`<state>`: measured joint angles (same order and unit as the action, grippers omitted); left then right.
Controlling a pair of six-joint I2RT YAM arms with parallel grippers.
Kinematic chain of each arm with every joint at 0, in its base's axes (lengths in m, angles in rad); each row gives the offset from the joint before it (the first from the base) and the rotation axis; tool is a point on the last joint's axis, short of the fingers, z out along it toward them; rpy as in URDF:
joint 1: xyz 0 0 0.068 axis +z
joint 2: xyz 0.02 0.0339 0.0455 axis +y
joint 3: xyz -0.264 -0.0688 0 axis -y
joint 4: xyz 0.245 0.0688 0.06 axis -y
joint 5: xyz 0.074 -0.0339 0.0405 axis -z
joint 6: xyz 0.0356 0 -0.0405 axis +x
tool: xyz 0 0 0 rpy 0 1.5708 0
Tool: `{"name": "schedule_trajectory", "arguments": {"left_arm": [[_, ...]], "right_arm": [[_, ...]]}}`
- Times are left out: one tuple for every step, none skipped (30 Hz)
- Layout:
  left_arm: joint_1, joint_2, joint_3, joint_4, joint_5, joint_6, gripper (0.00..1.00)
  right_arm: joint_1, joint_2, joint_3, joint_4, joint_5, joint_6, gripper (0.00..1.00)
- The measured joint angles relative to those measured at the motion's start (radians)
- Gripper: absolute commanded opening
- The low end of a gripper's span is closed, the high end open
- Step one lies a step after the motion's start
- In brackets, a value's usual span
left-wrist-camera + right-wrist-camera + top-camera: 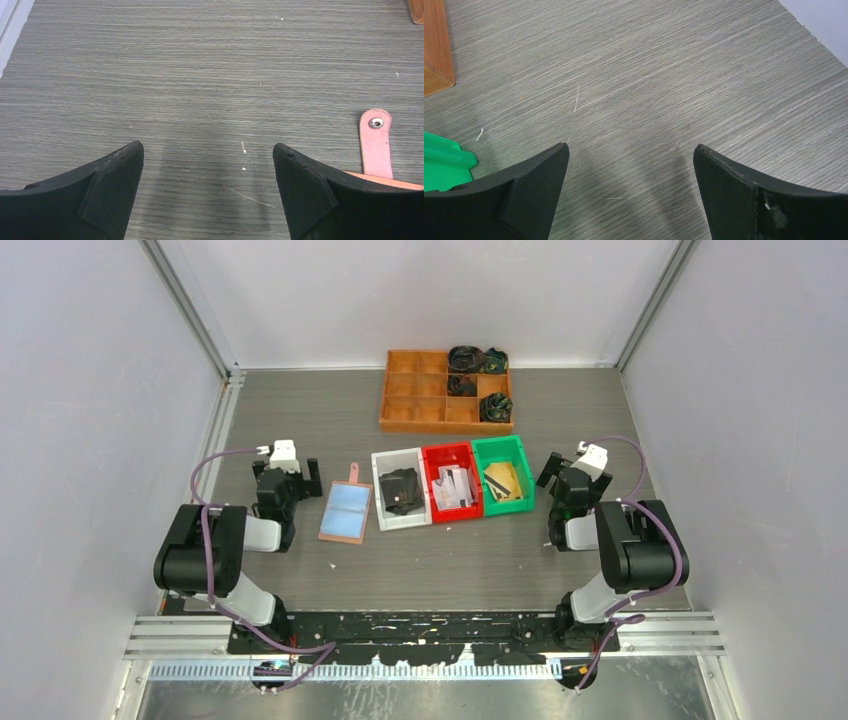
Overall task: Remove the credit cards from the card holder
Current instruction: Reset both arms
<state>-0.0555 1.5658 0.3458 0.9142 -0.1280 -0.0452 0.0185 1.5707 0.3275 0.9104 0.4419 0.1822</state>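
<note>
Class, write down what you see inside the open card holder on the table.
The card holder lies open, showing pale blue clear plastic pockets. No separate card can be made out; any inside the pockets are hidden.

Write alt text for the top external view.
A pink card holder lies open on a grey table, left of a white bin, red bin and green bin. The left gripper and right gripper are open and empty on either side; an orange tray stands behind the bins.

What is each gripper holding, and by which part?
Nothing. The left gripper and right gripper both stand open above the table; the card holder lies untouched beside the left one.
</note>
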Motion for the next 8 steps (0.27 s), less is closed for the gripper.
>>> {"name": "schedule_trajectory", "arguments": {"left_arm": [[0.0, 0.0, 0.0, 0.0, -0.001, 0.001, 1.0], [-0.001, 0.0, 0.0, 0.0, -0.002, 0.001, 1.0], [-0.001, 0.0, 0.0, -0.001, -0.003, 0.001, 1.0], [-0.002, 0.0, 0.0, -0.002, -0.003, 0.002, 0.99], [-0.002, 0.0, 0.0, -0.005, -0.002, 0.002, 1.0], [-0.001, 0.0, 0.0, -0.008, -0.001, 0.003, 1.0], [-0.001, 0.0, 0.0, -0.011, 0.002, 0.004, 1.0], [-0.002, 0.0, 0.0, -0.013, 0.005, 0.005, 1.0]], "right_arm": [[0.0, 0.0, 0.0, 0.0, 0.0, 0.0, 1.0], [0.0, 0.0, 0.0, 0.0, 0.0, 0.0, 1.0], [0.0, 0.0, 0.0, 0.0, 0.0, 0.0, 0.99], [0.0, 0.0, 0.0, 0.0, 0.0, 0.0, 0.99], [0.0, 0.0, 0.0, 0.0, 0.0, 0.0, 0.99], [0.0, 0.0, 0.0, 0.0, 0.0, 0.0, 1.0], [0.0, 0.0, 0.0, 0.0, 0.0, 0.0, 0.99], [0.0, 0.0, 0.0, 0.0, 0.0, 0.0, 0.99]]}}
